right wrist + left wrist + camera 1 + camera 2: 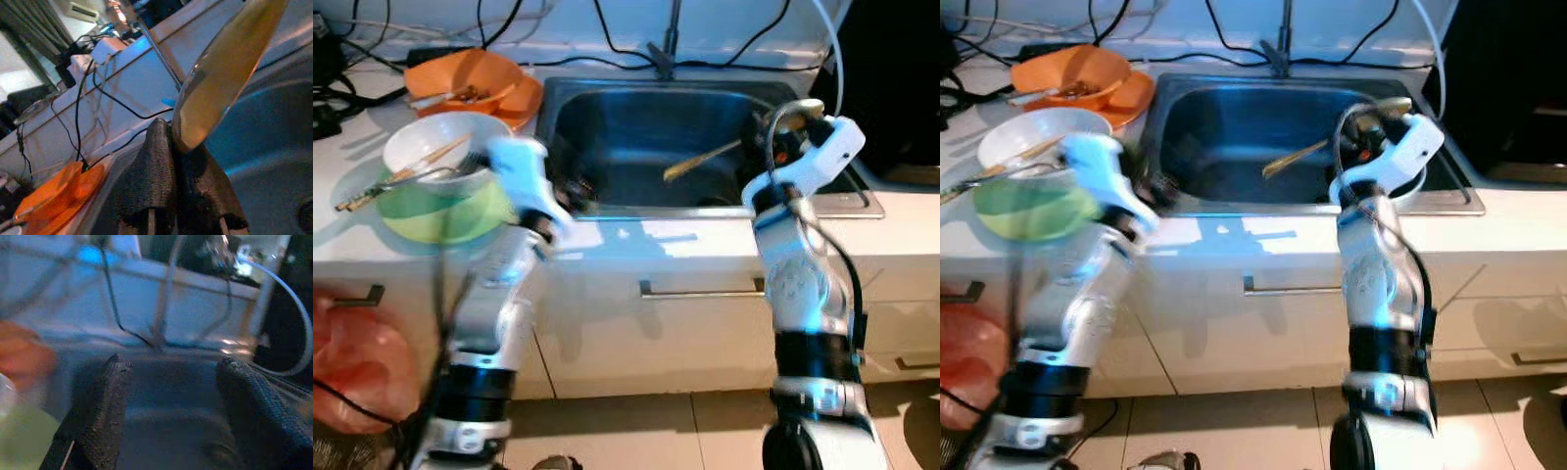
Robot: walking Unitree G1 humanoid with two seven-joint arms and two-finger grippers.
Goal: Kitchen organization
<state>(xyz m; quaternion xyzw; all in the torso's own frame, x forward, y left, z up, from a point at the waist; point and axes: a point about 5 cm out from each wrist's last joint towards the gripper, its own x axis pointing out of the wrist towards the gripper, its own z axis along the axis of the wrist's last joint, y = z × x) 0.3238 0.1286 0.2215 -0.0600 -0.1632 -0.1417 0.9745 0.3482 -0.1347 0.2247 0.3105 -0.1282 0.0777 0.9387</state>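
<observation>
Here your right end effector (pixel 171 147) is closed tight on a golden spoon (pixel 227 68), holding it over the sink (pixel 607 108) at its right side, probably to move it. Your left end effector (pixel 171 396) is wide open and empty at the sink's left edge, near the white bowl (pixel 440 147).

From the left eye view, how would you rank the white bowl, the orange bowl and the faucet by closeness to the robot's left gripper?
1. White bowl: on the counter just left of the left gripper, stacked on a green plate.
2. Orange bowl: farther back on the left counter.
3. Faucet: behind the sink, back and to the right; close to the orange bowl's rank.
</observation>
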